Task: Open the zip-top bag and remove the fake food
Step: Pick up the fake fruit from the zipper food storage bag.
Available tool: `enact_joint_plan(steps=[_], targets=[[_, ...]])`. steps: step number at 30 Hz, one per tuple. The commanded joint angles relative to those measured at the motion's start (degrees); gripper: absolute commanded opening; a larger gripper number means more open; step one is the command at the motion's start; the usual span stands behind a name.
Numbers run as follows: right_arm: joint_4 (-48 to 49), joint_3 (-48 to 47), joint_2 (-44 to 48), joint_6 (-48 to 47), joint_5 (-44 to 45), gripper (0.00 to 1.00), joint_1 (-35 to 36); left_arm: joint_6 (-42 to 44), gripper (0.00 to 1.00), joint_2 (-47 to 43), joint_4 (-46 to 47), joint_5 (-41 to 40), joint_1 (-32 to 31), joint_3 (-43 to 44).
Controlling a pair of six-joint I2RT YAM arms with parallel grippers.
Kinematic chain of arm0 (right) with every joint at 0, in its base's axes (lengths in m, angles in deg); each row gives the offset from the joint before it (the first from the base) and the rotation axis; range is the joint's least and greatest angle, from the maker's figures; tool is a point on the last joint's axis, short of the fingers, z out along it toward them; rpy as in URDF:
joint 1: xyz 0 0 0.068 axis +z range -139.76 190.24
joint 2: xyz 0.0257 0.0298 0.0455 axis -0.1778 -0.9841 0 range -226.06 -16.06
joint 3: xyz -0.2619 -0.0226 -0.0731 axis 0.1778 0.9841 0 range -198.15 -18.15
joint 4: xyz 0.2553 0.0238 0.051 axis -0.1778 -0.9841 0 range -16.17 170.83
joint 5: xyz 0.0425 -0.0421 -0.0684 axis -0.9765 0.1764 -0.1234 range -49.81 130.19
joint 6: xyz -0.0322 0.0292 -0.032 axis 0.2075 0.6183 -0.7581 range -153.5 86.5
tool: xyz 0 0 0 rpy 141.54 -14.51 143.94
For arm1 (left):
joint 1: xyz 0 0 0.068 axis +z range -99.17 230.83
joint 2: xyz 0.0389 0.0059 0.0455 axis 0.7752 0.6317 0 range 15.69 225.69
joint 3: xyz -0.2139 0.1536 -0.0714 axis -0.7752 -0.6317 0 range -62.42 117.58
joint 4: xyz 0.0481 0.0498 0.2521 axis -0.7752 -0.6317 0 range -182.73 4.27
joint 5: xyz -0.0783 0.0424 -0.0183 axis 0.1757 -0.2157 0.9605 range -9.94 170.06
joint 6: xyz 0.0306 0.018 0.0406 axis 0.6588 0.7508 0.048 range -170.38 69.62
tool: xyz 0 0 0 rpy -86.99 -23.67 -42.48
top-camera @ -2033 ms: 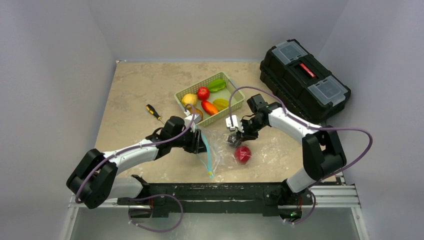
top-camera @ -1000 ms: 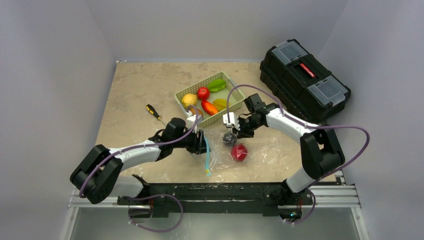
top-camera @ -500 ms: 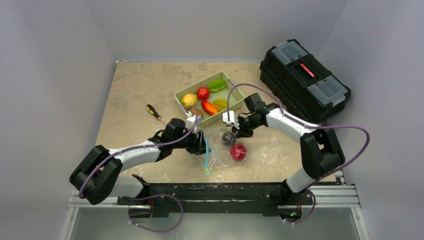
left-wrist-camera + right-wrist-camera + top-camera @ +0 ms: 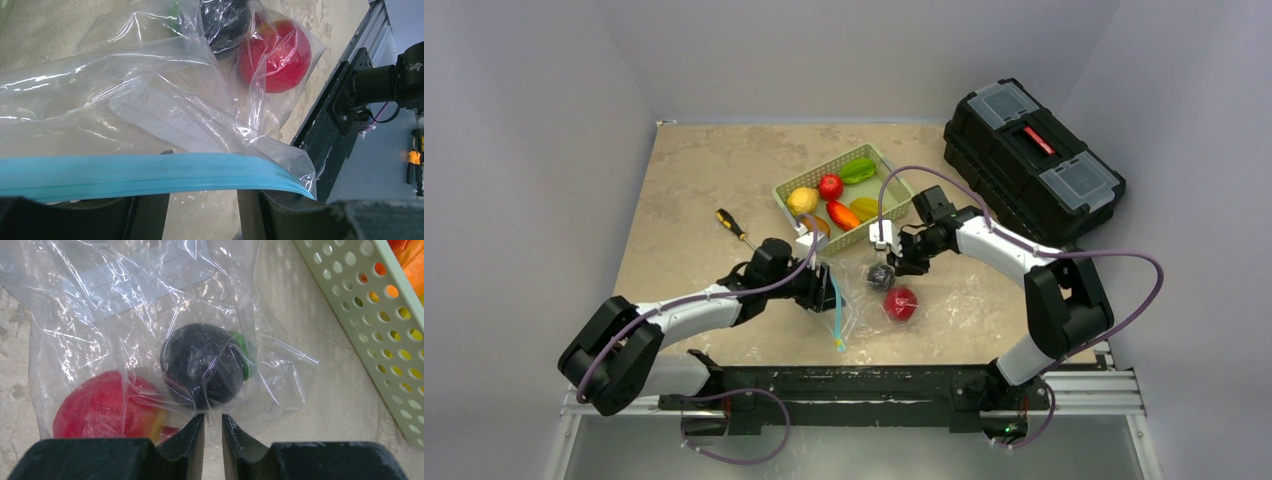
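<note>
- The zip-top bag [image 4: 861, 297] lies on the tabletop [image 4: 704, 170], low in the middle of the top view. It is flat and crinkly.
- Two pieces of fake food are inside it: a red fruit [image 4: 100, 405] and a dark round fruit [image 4: 202, 365]. They touch each other.
- The bag's blue zipper strip [image 4: 150, 172] lies across the tips of the left end effector [image 4: 200, 196]. Its jaws are partly apart. I cannot tell if they grip the bag.
- The right end effector [image 4: 212, 417] has only a thin gap between its jaws. Its tips are right at the bag's plastic, just below the dark fruit in the right wrist view.
- A green basket [image 4: 889, 172] sits just above the bag in the top view, with more fake food [image 4: 830, 186] in it.
- A screwdriver [image 4: 731, 225] lies to the left of the basket.
- A black toolbox [image 4: 1034, 160] is at the upper right, well apart from the bag.
</note>
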Motion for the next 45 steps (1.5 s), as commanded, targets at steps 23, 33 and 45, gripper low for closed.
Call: enact_joint_plan(steps=[23,33,45], targets=[[2.9,-0.8,0.7,3.6,-2.8,0.21,0.4,2.6,0.52,-2.2,6.2,4.8,-0.4,-1.7],[3.8,-2.4,-2.0,10.1,-8.1,0.09,0.4,0.0,0.54,3.4,13.2,6.4,-0.4,-2.0],[2.5,-5.4,-5.1,14.6,-13.9,0.22,0.5,-3.9,0.55,2.8,29.4,4.8,-0.4,-7.0]])
